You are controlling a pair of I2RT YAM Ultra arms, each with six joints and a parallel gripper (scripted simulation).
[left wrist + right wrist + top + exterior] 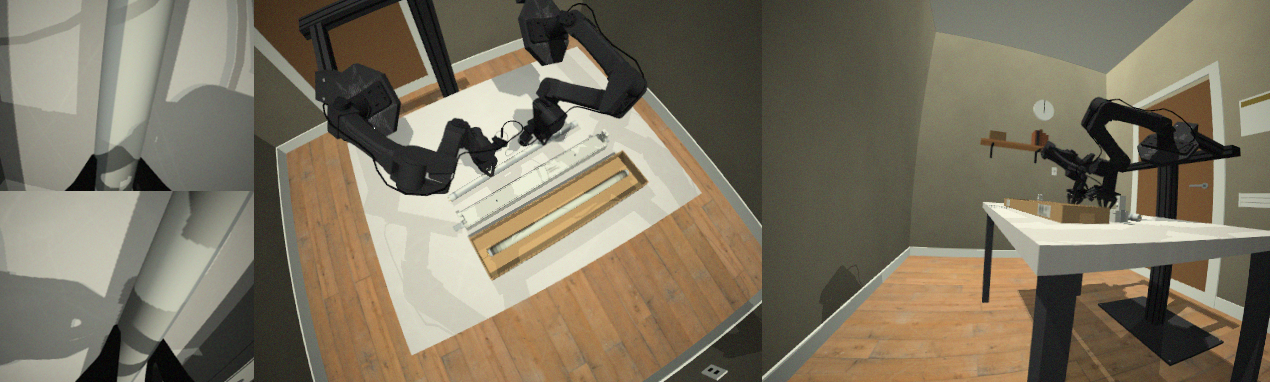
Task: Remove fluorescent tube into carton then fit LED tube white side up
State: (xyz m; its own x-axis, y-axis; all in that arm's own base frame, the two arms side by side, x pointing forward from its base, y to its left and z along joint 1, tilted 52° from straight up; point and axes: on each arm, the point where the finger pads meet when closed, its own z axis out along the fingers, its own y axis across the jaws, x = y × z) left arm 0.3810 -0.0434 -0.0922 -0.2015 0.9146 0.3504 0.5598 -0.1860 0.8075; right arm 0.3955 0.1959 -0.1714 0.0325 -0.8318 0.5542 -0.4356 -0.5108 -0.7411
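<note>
The LED tube (469,187) (132,85) (166,280) lies along the robot side of the light fixture (519,185), at bench level. Its broad white face shows, with a greyer strip on its fixture side. My left gripper (543,142) (115,163) is shut on it right of its middle in the top view. My right gripper (490,173) (135,337) is shut on it left of its middle. The old fluorescent tube (559,211) lies lengthwise inside the carton (636,172) (1084,214). The carton sits flat on the bench. Whether the LED tube touches the bench is unclear.
The fixture lies between the LED tube and the carton, with one lampholder (461,217) at its left end and another (604,136) at its right end. No tube is in them. The two grippers work close together, with their wrist cameras and a cable between them.
</note>
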